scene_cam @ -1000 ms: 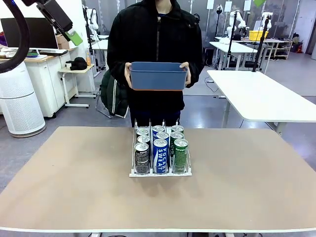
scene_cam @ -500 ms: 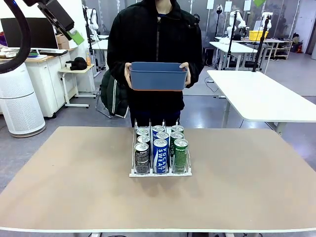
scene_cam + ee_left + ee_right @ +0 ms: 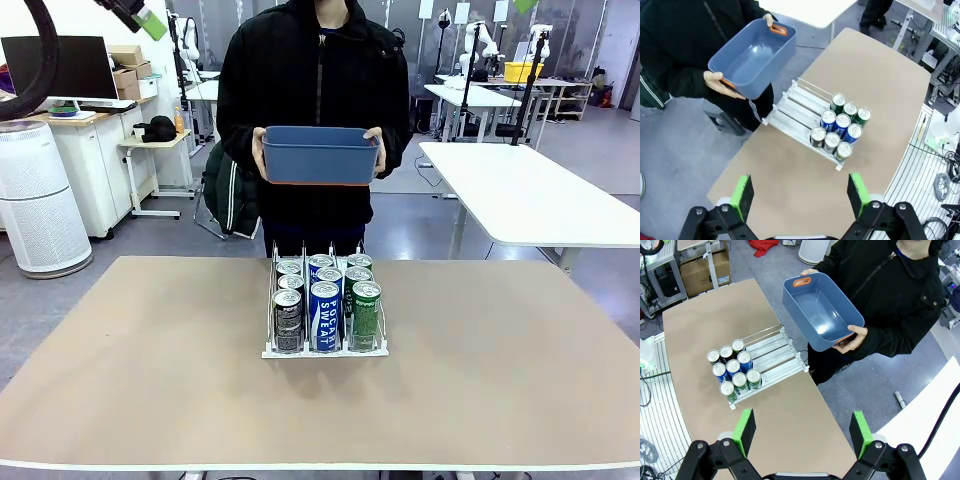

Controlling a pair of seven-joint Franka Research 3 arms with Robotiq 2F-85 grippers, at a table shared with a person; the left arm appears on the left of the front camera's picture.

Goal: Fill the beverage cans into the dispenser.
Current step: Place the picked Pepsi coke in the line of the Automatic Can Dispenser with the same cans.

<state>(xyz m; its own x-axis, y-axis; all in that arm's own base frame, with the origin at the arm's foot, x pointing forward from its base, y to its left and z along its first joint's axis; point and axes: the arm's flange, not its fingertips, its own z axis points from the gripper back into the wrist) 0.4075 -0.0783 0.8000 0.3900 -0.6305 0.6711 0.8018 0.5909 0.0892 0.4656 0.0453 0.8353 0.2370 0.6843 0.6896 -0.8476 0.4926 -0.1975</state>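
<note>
Both arms up high over table (image 3: 150, 380). L gripper (image 3: 800, 195) wide open, empty; R gripper (image 3: 802, 432) same. Nine cans (image 3: 324, 300) sit in rack (image 3: 270, 350) mid-table, three per lane, bunched at my end. Beyond, person holds empty blue bin (image 3: 320, 155). I reckon loading done; next, park arms unless more cans come.

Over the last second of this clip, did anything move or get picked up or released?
The left hand rose toward the top left corner of the front view, jaws open and empty. Nothing was taken hold of or let go. The nine beverage cans stayed in the dispenser, and the person kept holding the empty blue bin behind the table. The right hand is open too.
</note>
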